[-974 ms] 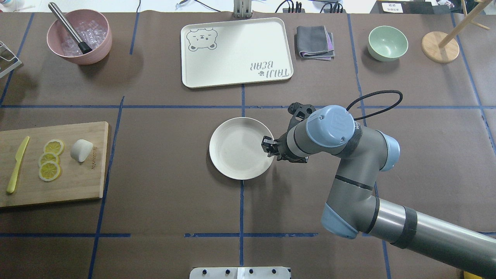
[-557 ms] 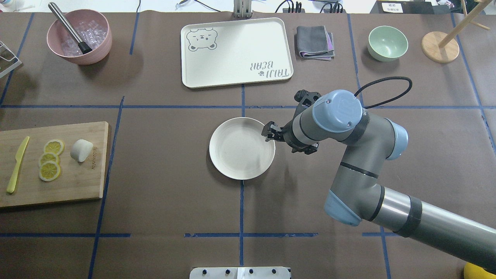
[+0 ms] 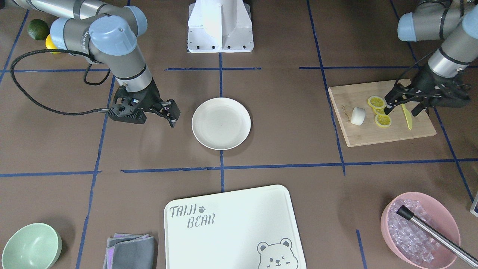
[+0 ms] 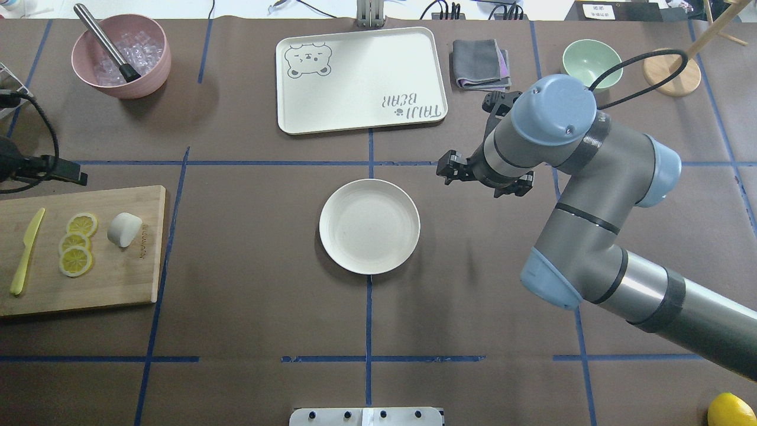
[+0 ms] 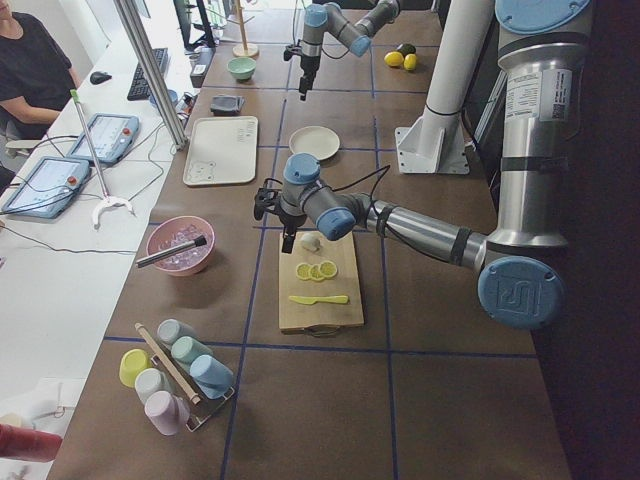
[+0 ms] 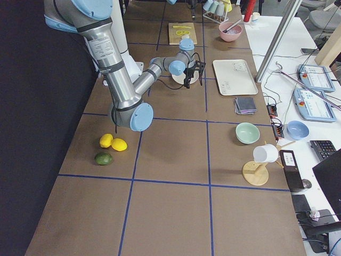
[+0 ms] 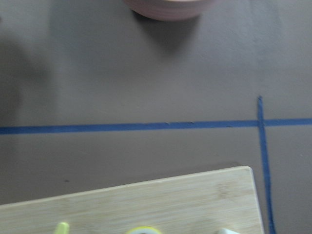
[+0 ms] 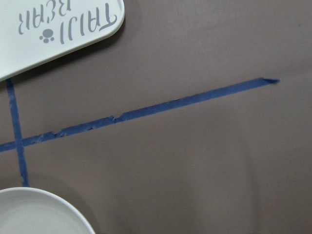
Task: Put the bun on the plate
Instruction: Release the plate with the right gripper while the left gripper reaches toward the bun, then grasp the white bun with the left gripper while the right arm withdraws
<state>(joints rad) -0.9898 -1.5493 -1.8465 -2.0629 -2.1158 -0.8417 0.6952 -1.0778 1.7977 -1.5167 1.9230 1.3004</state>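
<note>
The bun (image 4: 124,229) is a small white lump lying on the wooden cutting board (image 4: 89,284) at the table's left, also seen in the front view (image 3: 357,116). The cream plate (image 4: 369,226) sits empty at the table's middle (image 3: 221,123). My left gripper (image 3: 402,109) hangs open over the board's lemon slices, a little to the bun's side and apart from it. My right gripper (image 4: 447,168) is open and holds nothing, above the bare table just off the plate's far right rim (image 3: 172,115). The left wrist view catches only the bun's top edge (image 7: 229,230).
Lemon slices (image 4: 77,242) and a yellow knife (image 4: 26,251) share the board with the bun. At the back stand a pink ice bowl (image 4: 121,56), the bear tray (image 4: 361,80), a folded cloth (image 4: 480,64), a green bowl (image 4: 591,62) and a wooden stand (image 4: 671,71).
My right gripper has left the plate's right rim and drawn up and back toward the far right. My left arm has come into the overhead view at the left edge.
</note>
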